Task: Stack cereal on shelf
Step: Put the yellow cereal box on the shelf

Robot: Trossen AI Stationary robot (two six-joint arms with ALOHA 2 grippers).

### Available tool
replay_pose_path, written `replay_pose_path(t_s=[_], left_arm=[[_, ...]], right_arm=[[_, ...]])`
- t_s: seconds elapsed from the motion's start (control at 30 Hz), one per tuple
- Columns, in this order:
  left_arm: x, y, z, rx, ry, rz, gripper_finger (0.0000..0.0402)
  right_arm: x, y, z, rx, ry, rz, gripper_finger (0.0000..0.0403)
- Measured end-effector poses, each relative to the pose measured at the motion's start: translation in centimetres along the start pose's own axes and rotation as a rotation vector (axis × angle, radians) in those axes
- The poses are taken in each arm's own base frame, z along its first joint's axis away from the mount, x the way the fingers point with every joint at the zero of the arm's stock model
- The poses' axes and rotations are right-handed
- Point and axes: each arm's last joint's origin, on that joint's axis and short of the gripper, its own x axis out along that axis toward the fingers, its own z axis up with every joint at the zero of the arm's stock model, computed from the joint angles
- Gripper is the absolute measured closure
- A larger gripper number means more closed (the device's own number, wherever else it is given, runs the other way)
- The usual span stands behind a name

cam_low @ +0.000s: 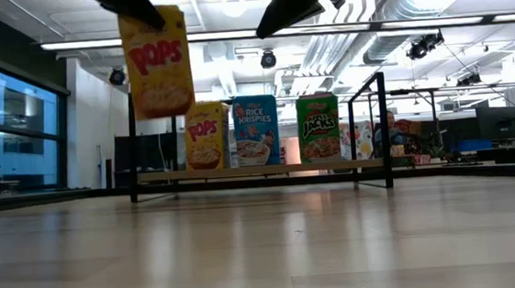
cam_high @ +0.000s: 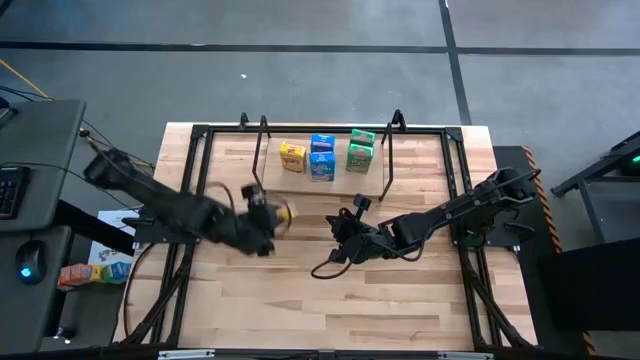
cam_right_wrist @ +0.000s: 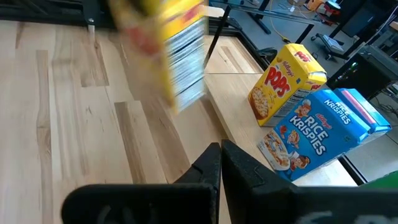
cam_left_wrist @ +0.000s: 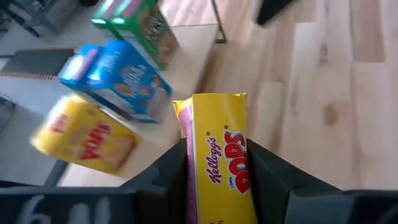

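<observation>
Wooden table: left gripper pinches a yellow Pops box aloft; right gripper hovers, fingers pressed together.

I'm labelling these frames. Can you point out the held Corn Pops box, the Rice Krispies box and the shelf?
Held Corn Pops box [cam_low: 156, 62]: low view, front face.
Rice Krispies box [cam_low: 255, 130]: low view, front face.
Shelf [cam_low: 241, 172]: low view, wooden board's front edge.

A light wooden table carries a low shelf at its far edge; yellow, blue and green cereal boxes stand on the shelf.
</observation>
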Motion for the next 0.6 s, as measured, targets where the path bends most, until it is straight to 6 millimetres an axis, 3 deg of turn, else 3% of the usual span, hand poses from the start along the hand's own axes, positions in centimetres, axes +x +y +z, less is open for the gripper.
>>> replay_pose_path(t_s=[0.17,0.33,0.6], left_arm=[[0.7,5.0,0.9,0.079,0.021,-0.057,0.028],[3.5,9.1,1.3,0.15,0.038,-0.243,0.028],[7.6,14.1,0.7,0.168,0.046,-0.279,0.028]], right_arm=[[0.0,0.0,0.0,0.001,-0.001,0.0,0.0402],[0.0,0.0,0.1,0.005,-0.005,0.003,0.0402],[0.0,0.1,0.0,0.003,0.005,0.036,0.0402]])
